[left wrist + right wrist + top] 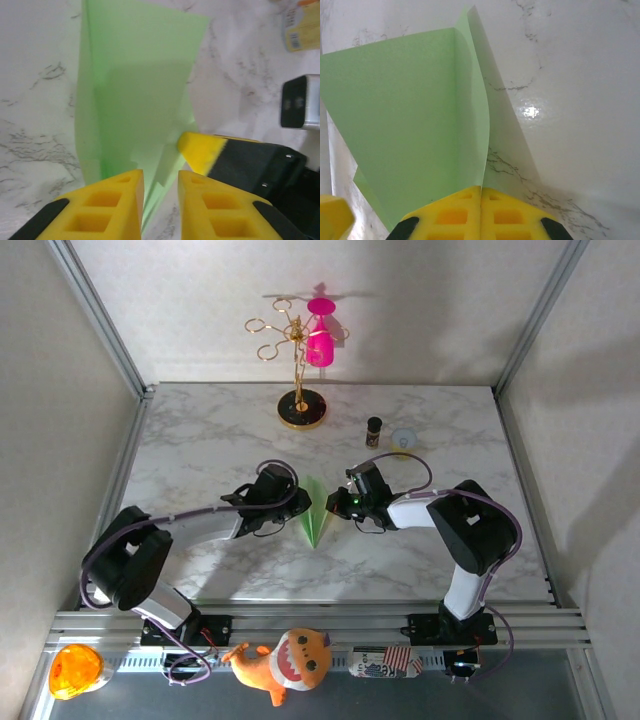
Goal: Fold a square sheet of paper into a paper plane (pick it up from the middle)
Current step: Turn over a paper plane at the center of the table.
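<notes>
Well, white marble tbl (200,430) under paper plane (317,512), grey walls (420,310).

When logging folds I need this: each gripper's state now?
Left gripper: open, straddling the paper plane.
Right gripper: shut on the paper plane.

Top external: mounted high, above and behind the arm bases (190,625) at the bottom edge, tilted down over the whole marble table (200,430) to the back wall (420,300); far off. Left wrist: just behind the left gripper (161,176) at the bottom edge, aimed forward past it, very close to the marble. Right wrist: same mounting, right gripper (481,191) at bottom centre, equally close. Shared by all three: the paper plane (316,515), small at centre from above, large in both wrist views. Opposite gripper's yellow tip caught in each wrist view.
</notes>
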`<state>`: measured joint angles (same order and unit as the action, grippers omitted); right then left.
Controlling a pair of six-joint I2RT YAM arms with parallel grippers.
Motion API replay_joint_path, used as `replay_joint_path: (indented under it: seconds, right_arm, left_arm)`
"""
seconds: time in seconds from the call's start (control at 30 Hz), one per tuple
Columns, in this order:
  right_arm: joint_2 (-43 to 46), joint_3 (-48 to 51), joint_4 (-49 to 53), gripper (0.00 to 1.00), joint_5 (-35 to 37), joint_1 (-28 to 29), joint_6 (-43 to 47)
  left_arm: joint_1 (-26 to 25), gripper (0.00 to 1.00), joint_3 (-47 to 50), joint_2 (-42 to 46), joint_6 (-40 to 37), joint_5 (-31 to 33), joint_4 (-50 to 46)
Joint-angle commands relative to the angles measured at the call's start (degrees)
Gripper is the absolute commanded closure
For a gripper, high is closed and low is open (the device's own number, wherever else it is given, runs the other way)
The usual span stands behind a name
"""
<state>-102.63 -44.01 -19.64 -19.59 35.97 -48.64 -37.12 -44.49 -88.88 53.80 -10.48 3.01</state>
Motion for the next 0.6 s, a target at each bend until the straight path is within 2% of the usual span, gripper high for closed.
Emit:
replay_joint_path:
  seconds: [0.0, 0.4, 0.57]
  right_arm:
    - [-0.7, -1.3, 0.8, 0.94, -0.4, -0.3, 1.1]
    - [-0.9, -1.2, 0.9, 0.94, -0.5, -0.3, 1.0]
    - [-0.9, -1.2, 0.9, 0.94, -0.5, -0.3, 0.9]
  left_arm:
    - [-0.9, 0.74, -1.9, -2.0, 0.1, 2.7, -4.0]
    - [-2.5, 0.66, -3.7, -6.0, -0.4, 1.6, -5.0]
    - [-2.7, 0.64, -4.3, -4.3, -1.2, 3.4, -6.5]
